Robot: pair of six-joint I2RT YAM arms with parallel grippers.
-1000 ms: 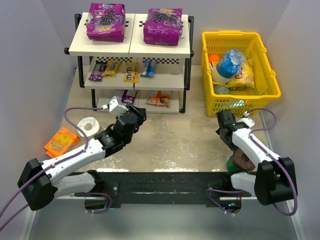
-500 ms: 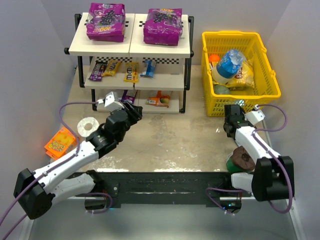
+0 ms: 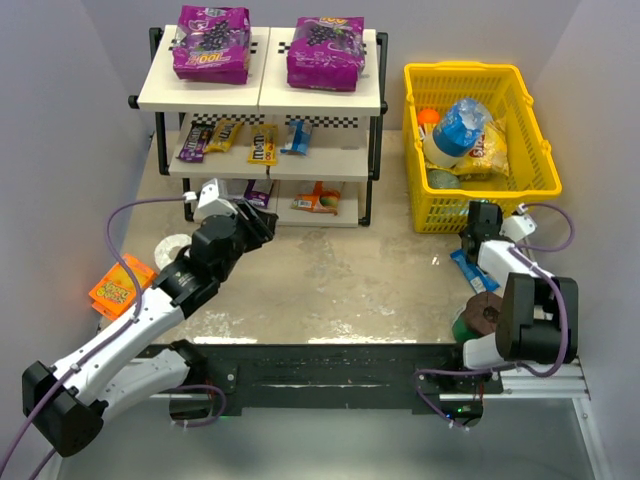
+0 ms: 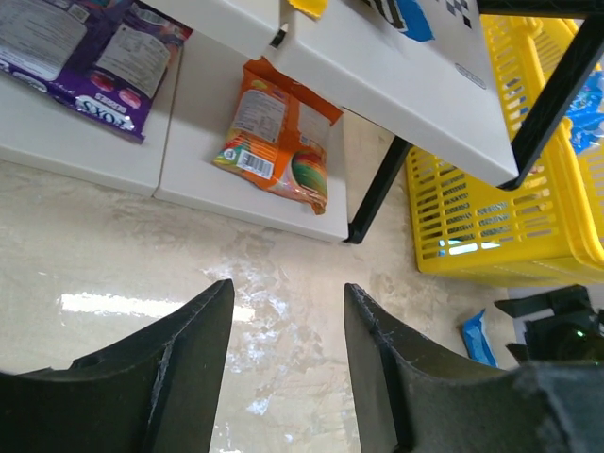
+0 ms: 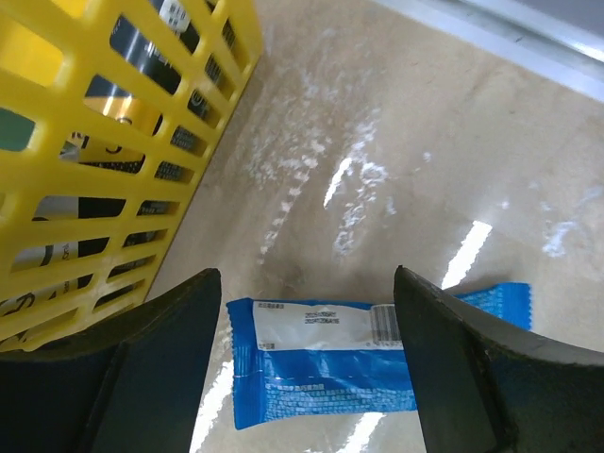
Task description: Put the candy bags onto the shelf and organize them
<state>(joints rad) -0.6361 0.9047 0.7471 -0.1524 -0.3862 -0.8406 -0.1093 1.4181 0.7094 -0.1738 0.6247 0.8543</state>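
The shelf (image 3: 262, 92) stands at the back left. Two large purple bags (image 3: 211, 42) lie on its top board and several small bags (image 3: 262, 145) on the middle board. A dark-purple bag (image 4: 85, 57) and an orange bag (image 4: 278, 142) lie on the bottom board. My left gripper (image 3: 262, 222) is open and empty just in front of the bottom board, over the table in the left wrist view (image 4: 288, 288). A blue candy bag (image 3: 468, 270) lies flat on the table. My right gripper (image 5: 304, 283) is open above it, by the basket's front wall.
A yellow basket (image 3: 520, 190) at the back right holds a blue-capped bottle and a yellow bag. A flat orange box (image 3: 122, 283) and a white tape roll (image 3: 172, 250) lie at the left. A brown-and-green object (image 3: 482, 318) sits by the right arm's base.
My left gripper has moved left and up a little. My right gripper has moved right and back toward the basket, and the blue bag now shows on the table.
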